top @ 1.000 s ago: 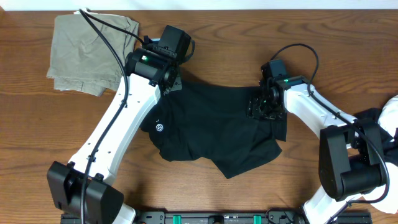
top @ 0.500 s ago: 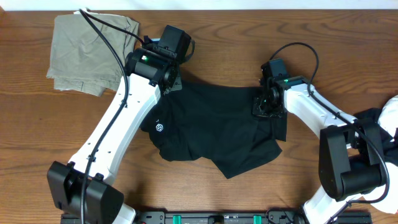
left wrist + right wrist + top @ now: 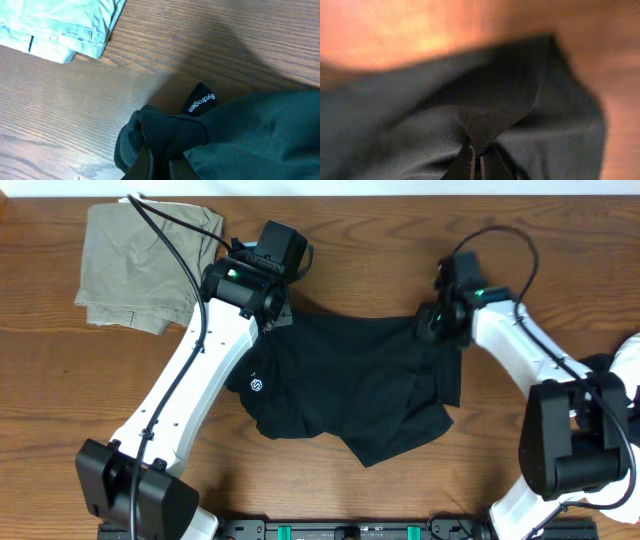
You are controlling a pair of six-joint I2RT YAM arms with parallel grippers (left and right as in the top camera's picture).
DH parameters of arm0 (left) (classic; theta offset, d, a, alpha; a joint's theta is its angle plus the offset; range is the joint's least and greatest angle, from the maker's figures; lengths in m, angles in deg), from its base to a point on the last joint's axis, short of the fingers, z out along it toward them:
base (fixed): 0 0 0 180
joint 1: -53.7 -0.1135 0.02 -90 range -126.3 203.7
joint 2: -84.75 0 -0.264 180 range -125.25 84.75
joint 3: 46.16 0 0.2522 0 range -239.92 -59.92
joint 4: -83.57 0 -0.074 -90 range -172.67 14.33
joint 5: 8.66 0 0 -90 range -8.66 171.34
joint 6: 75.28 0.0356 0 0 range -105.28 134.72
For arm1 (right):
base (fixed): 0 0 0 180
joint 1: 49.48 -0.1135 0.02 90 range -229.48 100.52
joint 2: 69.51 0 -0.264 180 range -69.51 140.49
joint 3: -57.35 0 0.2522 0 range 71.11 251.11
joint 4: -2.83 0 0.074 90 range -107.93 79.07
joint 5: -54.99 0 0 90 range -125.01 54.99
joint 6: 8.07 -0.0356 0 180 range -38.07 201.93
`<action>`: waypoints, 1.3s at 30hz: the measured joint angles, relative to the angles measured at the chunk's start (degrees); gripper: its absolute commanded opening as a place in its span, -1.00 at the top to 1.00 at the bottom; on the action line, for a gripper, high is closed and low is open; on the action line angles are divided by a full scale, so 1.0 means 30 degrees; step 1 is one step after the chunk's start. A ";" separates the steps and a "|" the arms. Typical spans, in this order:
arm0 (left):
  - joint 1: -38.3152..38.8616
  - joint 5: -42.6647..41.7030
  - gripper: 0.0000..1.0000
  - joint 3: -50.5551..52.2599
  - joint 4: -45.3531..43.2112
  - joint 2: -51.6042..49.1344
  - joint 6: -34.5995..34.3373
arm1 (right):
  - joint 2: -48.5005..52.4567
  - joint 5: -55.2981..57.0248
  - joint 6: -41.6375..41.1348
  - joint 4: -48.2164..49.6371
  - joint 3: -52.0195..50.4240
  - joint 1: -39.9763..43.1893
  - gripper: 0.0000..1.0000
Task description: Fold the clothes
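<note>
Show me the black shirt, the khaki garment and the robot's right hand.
black shirt (image 3: 340,385): overhead view, middle of the spread fabric.
khaki garment (image 3: 140,260): overhead view, centre of the folded pile.
right hand (image 3: 475,161): right wrist view, between fingertips pinching the shirt.

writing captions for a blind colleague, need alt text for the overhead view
A crumpled black fabric shirt lies on a brown wooden table, the left gripper and right gripper each shut on a top corner. A folded olive-khaki garment sits in the picture's top left.
</note>
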 measured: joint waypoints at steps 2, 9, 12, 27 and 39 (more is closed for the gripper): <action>0.0000 0.0000 0.88 0.0000 -0.0007 0.0007 0.0007 | 0.0000 0.0000 -0.0015 0.0481 0.0532 0.0350 0.98; 0.0000 -0.0007 0.88 0.0000 -0.0146 0.0000 0.0007 | 0.0255 0.0029 -0.0226 0.1938 0.0729 0.0882 0.80; 0.0000 0.0000 0.88 0.0000 -0.0189 0.0000 0.0007 | 0.1035 0.0051 -0.0401 0.2244 0.0758 0.0823 0.49; 0.0000 -0.0007 0.88 0.0000 -0.0248 0.0007 0.0000 | 0.2922 -0.1042 -0.0240 -0.3038 0.2739 0.0809 -0.60; 0.0000 -0.0007 0.88 0.0080 -0.0452 -0.0138 0.0000 | 0.2171 -0.3883 0.2637 -0.5501 0.3599 -0.1435 -0.64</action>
